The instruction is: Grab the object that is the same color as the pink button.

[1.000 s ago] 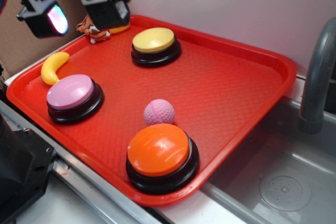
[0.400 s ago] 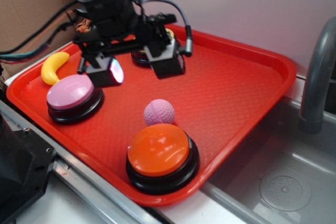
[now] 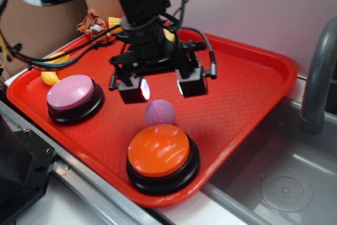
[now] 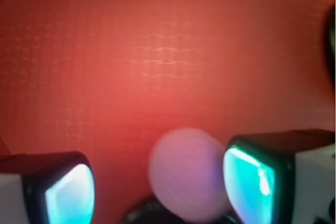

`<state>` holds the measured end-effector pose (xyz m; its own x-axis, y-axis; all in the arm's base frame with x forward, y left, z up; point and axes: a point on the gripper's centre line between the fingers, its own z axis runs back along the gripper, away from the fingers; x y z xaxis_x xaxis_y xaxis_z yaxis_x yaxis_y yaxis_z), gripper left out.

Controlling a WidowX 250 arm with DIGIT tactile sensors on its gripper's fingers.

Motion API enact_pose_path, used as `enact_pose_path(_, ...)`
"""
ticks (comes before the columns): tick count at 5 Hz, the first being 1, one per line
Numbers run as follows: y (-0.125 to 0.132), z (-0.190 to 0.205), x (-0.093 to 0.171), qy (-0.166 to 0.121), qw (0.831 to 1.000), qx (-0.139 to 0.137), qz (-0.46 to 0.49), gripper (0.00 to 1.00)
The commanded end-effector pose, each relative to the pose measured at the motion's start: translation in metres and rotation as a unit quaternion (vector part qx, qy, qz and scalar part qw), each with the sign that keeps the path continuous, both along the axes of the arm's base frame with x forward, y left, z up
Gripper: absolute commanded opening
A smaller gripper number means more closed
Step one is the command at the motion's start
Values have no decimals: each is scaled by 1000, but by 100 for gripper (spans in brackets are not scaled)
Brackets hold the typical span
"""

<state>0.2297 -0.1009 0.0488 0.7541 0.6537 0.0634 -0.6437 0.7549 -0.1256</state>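
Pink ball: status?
Gripper open, above and just behind the pink ball, not touching. Ball loose on red tray. Orange button sits right beside the ball.

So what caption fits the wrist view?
Open fingers flank the blurred pink ball on the red tray.

Three buttons [image 3: 72, 94], one pink ball [image 3: 160, 112], one banana [image 3: 50, 78], one tray [image 3: 247, 93].
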Motion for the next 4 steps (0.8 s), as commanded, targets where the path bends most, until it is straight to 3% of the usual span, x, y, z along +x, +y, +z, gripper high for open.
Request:
enact_pose_path(1, -11, -16, -7, 33, 999, -2, -18, 100)
enact_pose_path(2, -15, -20, -20, 40, 999, -5, -23, 100)
enact_pose_path(3, -14, -20, -27, 38, 999, -9, -13, 0)
enact_pose_path(4, -12, -18, -29, 38, 999, -9, -8, 0)
